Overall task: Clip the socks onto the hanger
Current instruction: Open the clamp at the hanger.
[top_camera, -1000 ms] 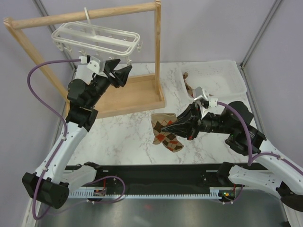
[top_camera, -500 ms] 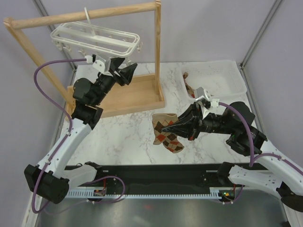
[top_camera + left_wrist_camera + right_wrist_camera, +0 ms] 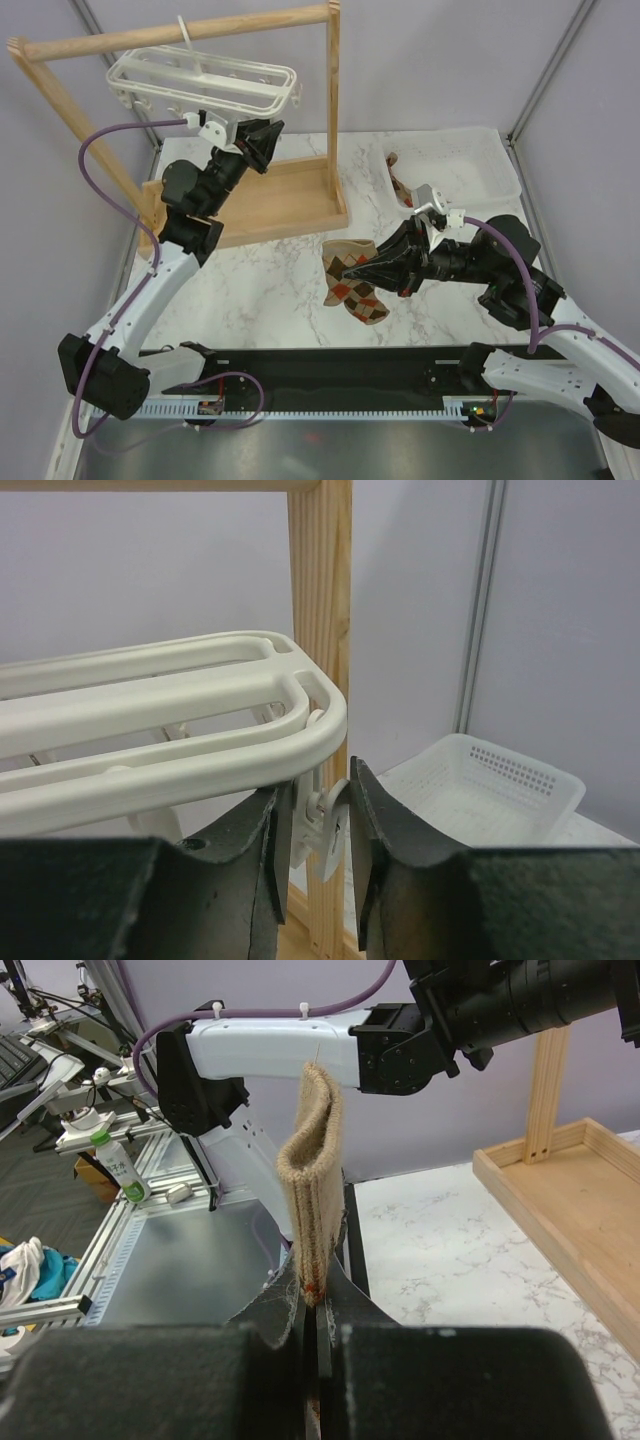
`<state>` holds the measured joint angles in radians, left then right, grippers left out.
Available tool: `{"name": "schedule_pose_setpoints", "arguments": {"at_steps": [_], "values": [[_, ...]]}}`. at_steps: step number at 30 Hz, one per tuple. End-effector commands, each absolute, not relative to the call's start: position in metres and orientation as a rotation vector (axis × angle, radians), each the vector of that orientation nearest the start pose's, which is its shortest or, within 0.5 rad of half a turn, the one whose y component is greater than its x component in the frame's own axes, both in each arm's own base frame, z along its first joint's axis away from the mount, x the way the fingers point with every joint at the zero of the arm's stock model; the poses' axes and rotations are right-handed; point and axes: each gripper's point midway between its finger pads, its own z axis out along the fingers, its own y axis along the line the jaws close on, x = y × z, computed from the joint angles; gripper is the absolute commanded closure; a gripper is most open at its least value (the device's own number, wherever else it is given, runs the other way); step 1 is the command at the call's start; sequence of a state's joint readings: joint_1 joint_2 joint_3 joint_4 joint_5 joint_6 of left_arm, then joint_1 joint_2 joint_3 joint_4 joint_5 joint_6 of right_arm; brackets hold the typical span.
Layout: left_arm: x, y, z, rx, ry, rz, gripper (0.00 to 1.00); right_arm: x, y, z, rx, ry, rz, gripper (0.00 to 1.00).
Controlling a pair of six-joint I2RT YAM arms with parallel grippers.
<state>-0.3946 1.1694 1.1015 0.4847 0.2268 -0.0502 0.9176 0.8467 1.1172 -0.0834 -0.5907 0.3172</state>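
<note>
Left end effector (image 3: 320, 785), fingers apart, straddles one clip (image 3: 318, 825) at the end corner of the hanger (image 3: 150, 770), tight beside the rack post (image 3: 322, 600). Right end effector (image 3: 345, 268) is clamped on one sock (image 3: 315, 1180) over open counter (image 3: 270, 280). A second sock (image 3: 397, 178) seemingly lies against the basket (image 3: 480, 150) edge.

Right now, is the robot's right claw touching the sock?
Touching. The right wrist view shows the right gripper shut on the sock. The brown fabric is pinched between both fingers and stands up from them.

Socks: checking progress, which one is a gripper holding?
The sock mid-table, pinched in the right gripper; the other sock lies at the basket's left end, untouched.
</note>
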Motion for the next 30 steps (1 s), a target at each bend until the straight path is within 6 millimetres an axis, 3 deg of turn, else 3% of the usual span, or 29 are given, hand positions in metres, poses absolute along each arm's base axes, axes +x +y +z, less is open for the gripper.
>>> {"name": "schedule_pose_setpoints", "arguments": {"at_steps": [1,8,16,21,23,25,28,30], "values": [[0.355,-0.194,0.486,0.412,1.041,-0.501,0.71,0.078,0.28,0.46,-0.958,1.153,1.391,1.0],[0.355,-0.19,0.487,0.366,1.054,-0.521,0.96,0.092,0.288,0.448,-0.935,1.223,1.353,1.0],[0.348,-0.18,0.492,0.214,1.195,-0.627,0.98,0.137,0.33,0.408,-0.975,1.414,1.297,1.0],[0.328,-0.17,0.499,0.104,1.282,-0.711,0.98,0.181,0.334,0.397,-0.971,1.484,1.371,1.0],[0.32,-0.172,0.502,0.086,1.324,-0.758,0.98,0.179,0.335,0.408,-1.041,1.422,1.437,1.0],[0.313,-0.171,0.506,0.064,1.342,-0.791,0.98,0.182,0.344,0.407,-1.094,1.414,1.489,1.0],[0.299,-0.168,0.516,0.023,1.342,-0.852,0.98,0.179,0.355,0.431,-1.166,1.319,1.588,1.0],[0.295,-0.168,0.516,0.006,1.362,-0.878,0.98,0.184,0.364,0.431,-1.187,1.316,1.641,1.0]]}}
